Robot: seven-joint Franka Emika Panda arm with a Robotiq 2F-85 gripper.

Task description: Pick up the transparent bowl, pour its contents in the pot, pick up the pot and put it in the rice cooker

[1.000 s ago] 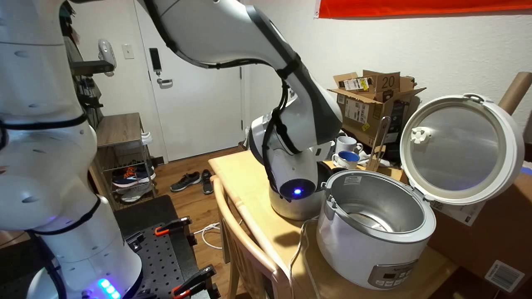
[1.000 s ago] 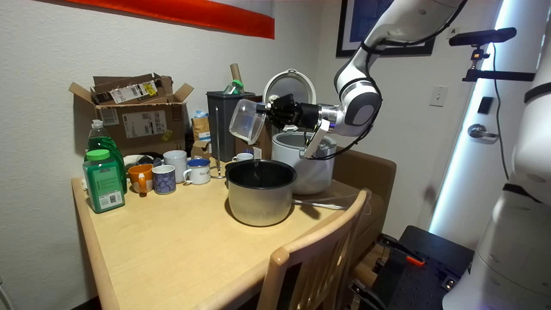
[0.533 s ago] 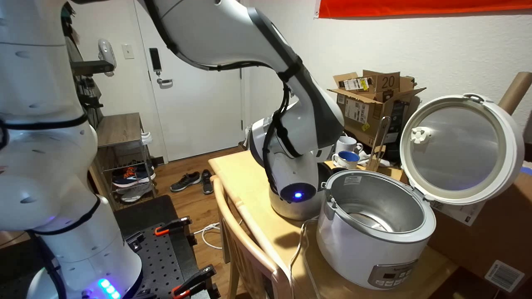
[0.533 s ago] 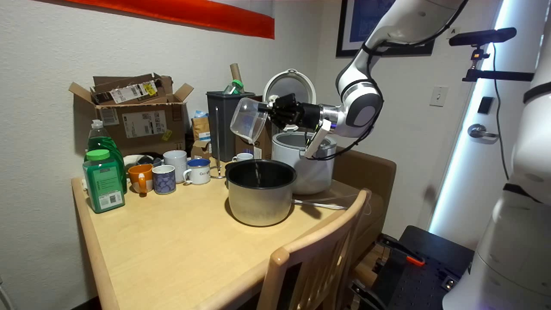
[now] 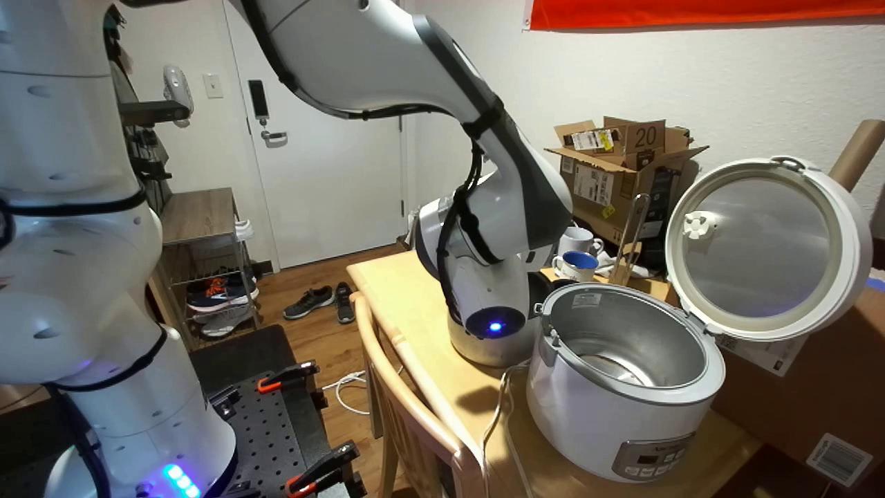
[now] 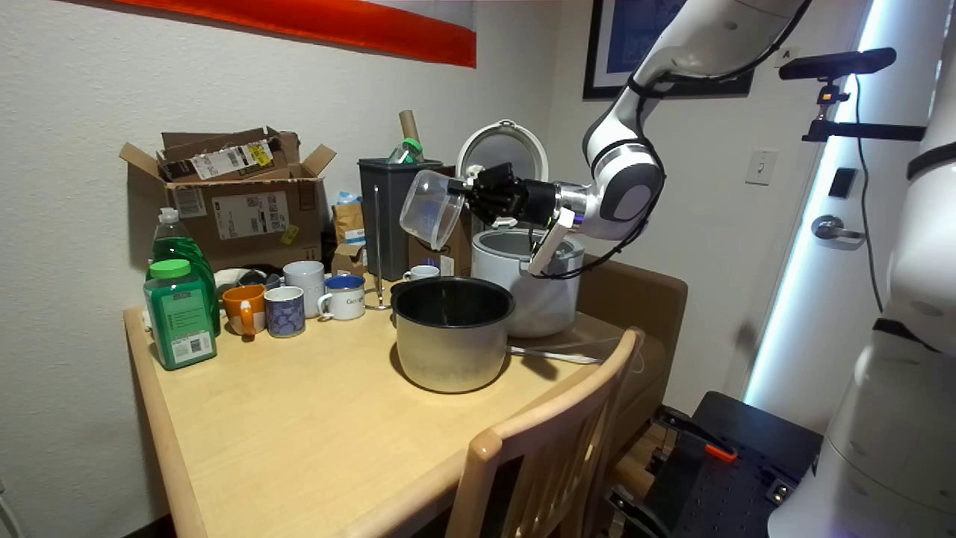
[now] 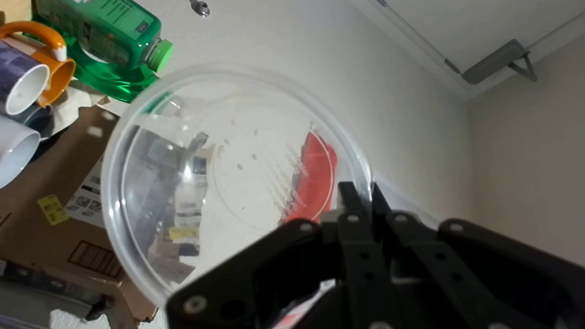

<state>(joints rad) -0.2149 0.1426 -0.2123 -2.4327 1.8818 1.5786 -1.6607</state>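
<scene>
Transparent bowl (image 6: 427, 208) is upper centre in an exterior view, tilted, lower lip over the pot (image 6: 450, 355) with air between. Gripper (image 7: 364, 189) pinches the bowl's rim (wrist view, right of centre). Pot's upright mid-frame; rice cooker (image 6: 549, 295) just right, standing open. Tabletop (image 6: 299, 426) stretches from pot to its left edge, mugs (image 6: 284, 314) upper left. Chair (image 6: 564, 394) crowds the lower-right edge.

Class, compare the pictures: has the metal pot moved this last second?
No: in an exterior view the metal pot stands on the same spot of the wooden table, partly hiding the rice cooker as before; no shift.
</scene>
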